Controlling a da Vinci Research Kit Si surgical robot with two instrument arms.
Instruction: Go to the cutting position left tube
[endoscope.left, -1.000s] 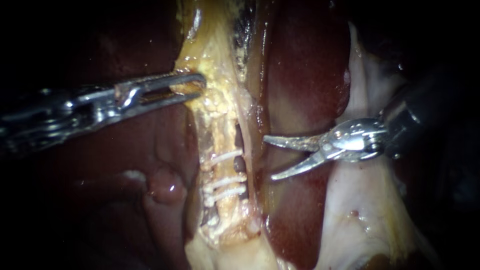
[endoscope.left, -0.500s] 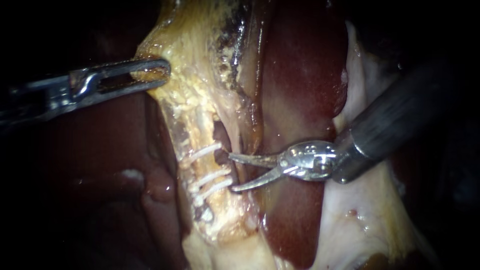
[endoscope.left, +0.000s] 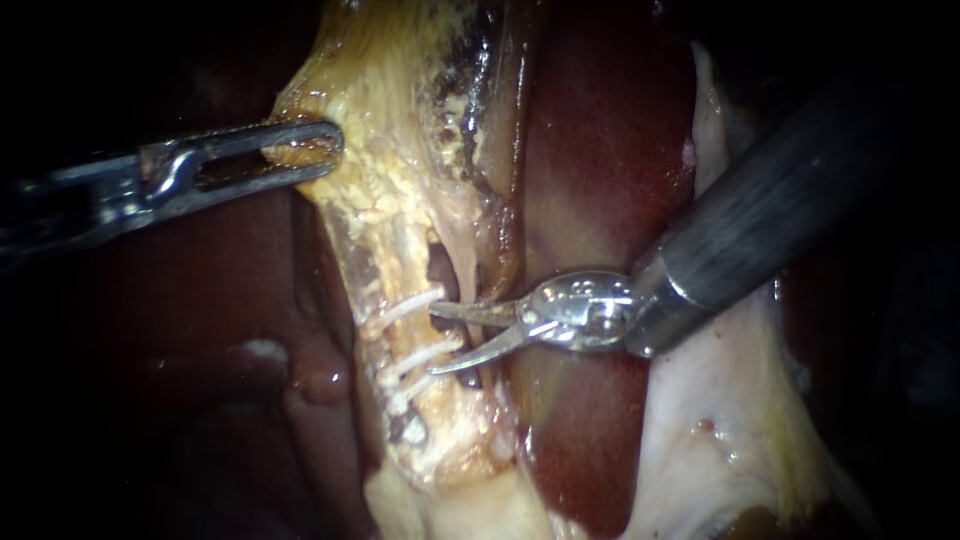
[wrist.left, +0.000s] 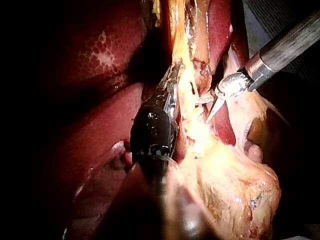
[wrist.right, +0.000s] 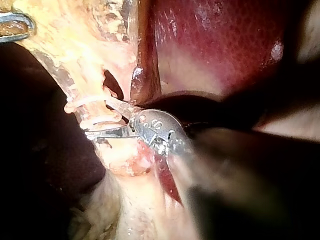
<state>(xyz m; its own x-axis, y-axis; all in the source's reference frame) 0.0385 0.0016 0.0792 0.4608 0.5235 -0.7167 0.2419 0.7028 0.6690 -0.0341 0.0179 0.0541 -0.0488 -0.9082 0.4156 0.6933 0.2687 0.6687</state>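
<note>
Our right instrument (endoscope.left: 432, 340) comes in from the upper right, and its two thin curved blades stand apart with a clear gap between them, gripping nothing. Their tips reach the right edge of the left tube (endoscope.left: 395, 270), a pale yellow strand that runs down the middle of the field beside the dark red liver (endoscope.left: 600, 150). Three white clips (endoscope.left: 410, 305) cross this tube. The upper blade tip lies just under the top clip, and the lower tip lies near the two lower clips. We cannot tell whether either blade touches the tube. A dark gap (endoscope.left: 440, 275) opens just above the blades, between the tube and the strand to its right. Our left instrument (endoscope.left: 335, 152) enters from the left, and its slotted jaws are closed on the yellow tissue (endoscope.left: 375, 190) at the tube's upper end, well apart from the clips.
</note>
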